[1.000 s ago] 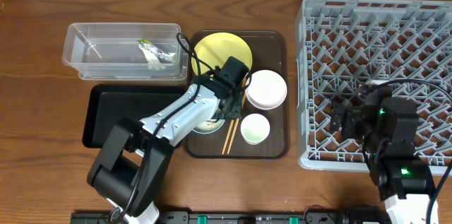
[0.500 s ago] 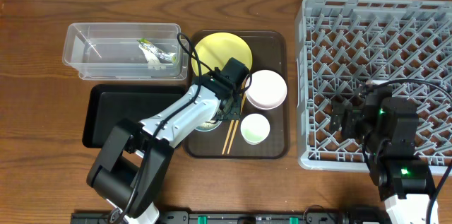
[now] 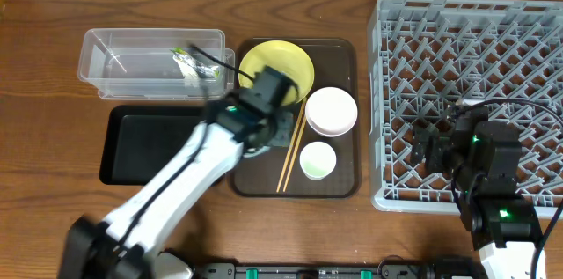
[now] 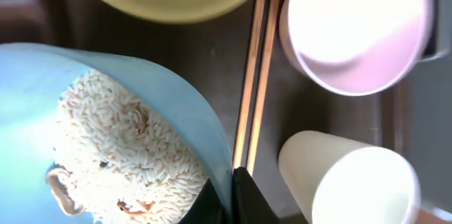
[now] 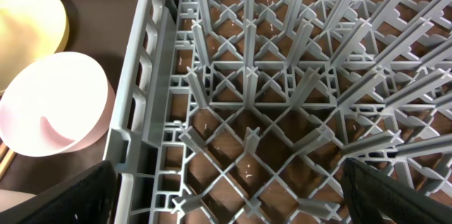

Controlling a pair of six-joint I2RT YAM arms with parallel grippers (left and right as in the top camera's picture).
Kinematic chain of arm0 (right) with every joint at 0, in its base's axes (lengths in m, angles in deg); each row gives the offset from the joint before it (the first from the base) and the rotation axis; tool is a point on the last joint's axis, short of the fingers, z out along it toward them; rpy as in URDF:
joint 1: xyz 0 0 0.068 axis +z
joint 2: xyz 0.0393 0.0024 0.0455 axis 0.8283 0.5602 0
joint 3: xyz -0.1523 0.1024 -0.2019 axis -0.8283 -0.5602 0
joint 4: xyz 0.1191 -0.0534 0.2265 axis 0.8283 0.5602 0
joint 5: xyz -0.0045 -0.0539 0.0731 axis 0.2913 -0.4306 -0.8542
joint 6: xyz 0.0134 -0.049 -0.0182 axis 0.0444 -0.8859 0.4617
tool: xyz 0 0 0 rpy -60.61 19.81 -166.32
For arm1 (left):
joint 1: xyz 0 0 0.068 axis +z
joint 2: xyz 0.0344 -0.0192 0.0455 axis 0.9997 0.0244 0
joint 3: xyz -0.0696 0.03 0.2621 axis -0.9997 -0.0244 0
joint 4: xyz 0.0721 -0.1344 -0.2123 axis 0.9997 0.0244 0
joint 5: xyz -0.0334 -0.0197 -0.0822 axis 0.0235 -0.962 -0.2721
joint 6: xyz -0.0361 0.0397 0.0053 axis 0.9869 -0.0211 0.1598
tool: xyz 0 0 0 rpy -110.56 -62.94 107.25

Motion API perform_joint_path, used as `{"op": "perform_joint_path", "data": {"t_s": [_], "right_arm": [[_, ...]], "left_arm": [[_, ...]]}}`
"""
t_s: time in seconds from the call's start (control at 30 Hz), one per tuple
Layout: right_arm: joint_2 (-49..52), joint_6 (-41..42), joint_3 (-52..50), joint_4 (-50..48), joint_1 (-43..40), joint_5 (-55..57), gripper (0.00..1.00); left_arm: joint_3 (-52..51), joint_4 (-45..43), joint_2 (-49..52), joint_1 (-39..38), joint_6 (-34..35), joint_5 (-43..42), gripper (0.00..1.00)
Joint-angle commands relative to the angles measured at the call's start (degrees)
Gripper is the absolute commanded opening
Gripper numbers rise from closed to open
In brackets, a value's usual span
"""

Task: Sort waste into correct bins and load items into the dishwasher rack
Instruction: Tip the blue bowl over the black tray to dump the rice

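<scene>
My left gripper (image 4: 230, 197) is shut on the rim of the light blue bowl (image 4: 191, 104), which holds whitish rice scraps (image 4: 127, 146). In the overhead view the left gripper (image 3: 264, 112) is over the brown serving tray's left part, and the arm hides the bowl. The yellow plate (image 3: 283, 59), white bowl (image 3: 332, 110), small white cup (image 3: 318, 160) and chopsticks (image 3: 290, 151) lie on that tray. The yellow-green wrapper (image 3: 195, 66) lies in the clear tub (image 3: 141, 68). The black tray (image 3: 145, 143) sits below the tub. My right gripper (image 5: 233, 196) is open over the grey rack (image 3: 475, 41).
The brown serving tray (image 3: 339, 187) stands between the bins and the rack. The rack's pegs (image 5: 282, 75) stand under the right gripper, and its left wall (image 5: 141, 111) borders the white bowl (image 5: 53, 104).
My left arm has moved up, blurred with motion, with its jaws still on the blue bowl. The right arm has not moved.
</scene>
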State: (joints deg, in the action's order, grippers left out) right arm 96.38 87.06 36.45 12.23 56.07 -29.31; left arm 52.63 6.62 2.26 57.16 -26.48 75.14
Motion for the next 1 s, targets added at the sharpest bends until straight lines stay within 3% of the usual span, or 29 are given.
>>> {"op": "perform_joint_path", "data": {"t_s": [0.0, 0.1, 0.37, 0.67, 0.97], "right_arm": [[0.1, 0.8, 1.1, 0.1, 1.0, -0.5, 0.99], [0.1, 0.8, 1.1, 0.0, 1.0, -0.5, 0.99], [0.1, 0.8, 1.1, 0.0, 1.0, -0.5, 0.99], [0.1, 0.8, 1.1, 0.0, 1.0, -0.5, 0.99], [0.1, 0.8, 1.1, 0.0, 1.0, -0.5, 0.99]], "left_arm": [[0.6, 1.9, -3.3, 5.3, -4.2, -3.6, 0.06], [0.4, 3.4, -3.7, 11.8, -5.9, -9.2, 0.06], [-3.5, 3.6, -1.4, 31.5, -19.3, -34.4, 0.06], [-6.4, 4.7, 8.6, 45.8, -32.5, -63.6, 0.06], [-6.4, 8.0, 14.5, 54.6, -34.6, -76.8, 0.06]]}}
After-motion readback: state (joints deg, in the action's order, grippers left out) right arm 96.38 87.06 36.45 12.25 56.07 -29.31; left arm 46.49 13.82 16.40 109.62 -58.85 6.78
